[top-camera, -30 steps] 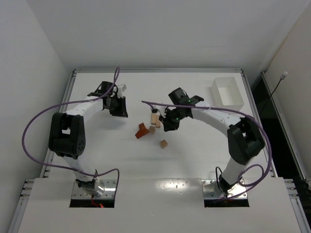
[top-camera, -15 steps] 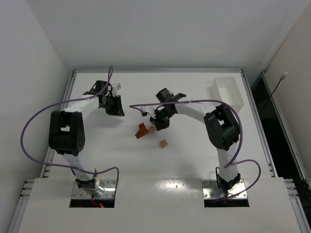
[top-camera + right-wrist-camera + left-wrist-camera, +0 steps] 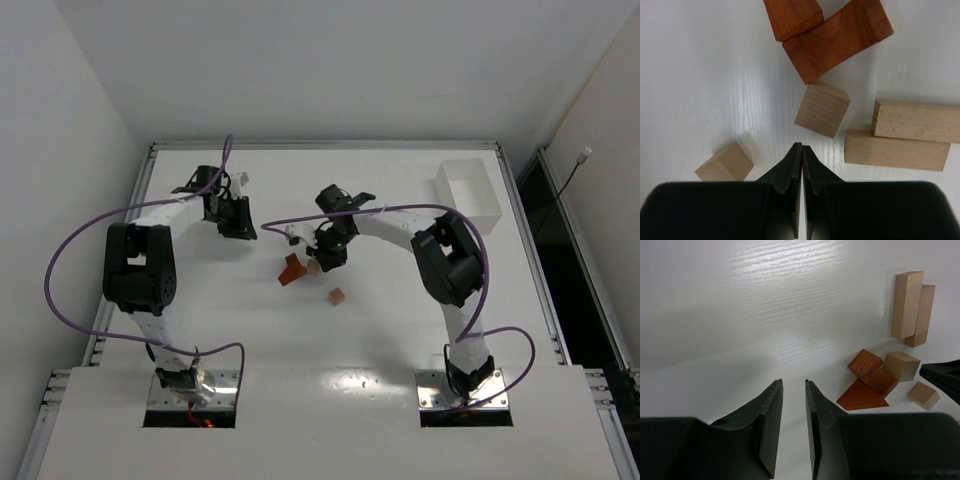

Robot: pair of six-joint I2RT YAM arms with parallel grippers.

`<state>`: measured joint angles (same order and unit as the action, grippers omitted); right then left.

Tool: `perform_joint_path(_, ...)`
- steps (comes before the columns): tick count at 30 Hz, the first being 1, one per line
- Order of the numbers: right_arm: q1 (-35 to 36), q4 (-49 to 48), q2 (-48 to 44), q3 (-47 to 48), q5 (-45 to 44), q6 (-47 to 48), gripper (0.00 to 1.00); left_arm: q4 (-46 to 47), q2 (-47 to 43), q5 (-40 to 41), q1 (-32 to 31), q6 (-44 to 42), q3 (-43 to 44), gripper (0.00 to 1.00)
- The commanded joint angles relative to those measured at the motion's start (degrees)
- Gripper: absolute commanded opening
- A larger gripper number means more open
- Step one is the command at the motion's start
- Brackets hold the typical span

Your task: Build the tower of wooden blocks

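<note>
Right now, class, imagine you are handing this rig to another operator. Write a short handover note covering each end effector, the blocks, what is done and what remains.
Left end effector: slightly open, empty, off to the left of the blocks.
Right end effector: shut, empty, above the blocks, its tip by the pale cube.
Blocks: all loose on the table. Two pale bars lie side by side, two reddish-brown pieces touch each other, and a smaller pale cube sits apart.
Done: no tower begun.
Left: choose a base, then stack the blocks one wide.
</note>
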<state>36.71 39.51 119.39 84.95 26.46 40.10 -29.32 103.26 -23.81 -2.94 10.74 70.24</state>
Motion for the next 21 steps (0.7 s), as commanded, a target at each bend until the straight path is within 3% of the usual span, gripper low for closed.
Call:
perform_joint_path(1,1.5,2.0,2.3,4.2,-1.0,1.7,0.00,0.0,0.4,-1.2,0.7,-0.7,2.4,0.22)
perform_joint_path(13,1.5,6.3,6.2,9.1,-4.1,0.5,0.00,0.0,1.5,-1.2,0.7,-0.7,3.4,0.22)
perform_joint_path(21,1.5,6.8,7.9,10.2,-5.8,-1.8,0.08,0.0,2.0,-1.8,0.7,-0.2,3.4,0.22)
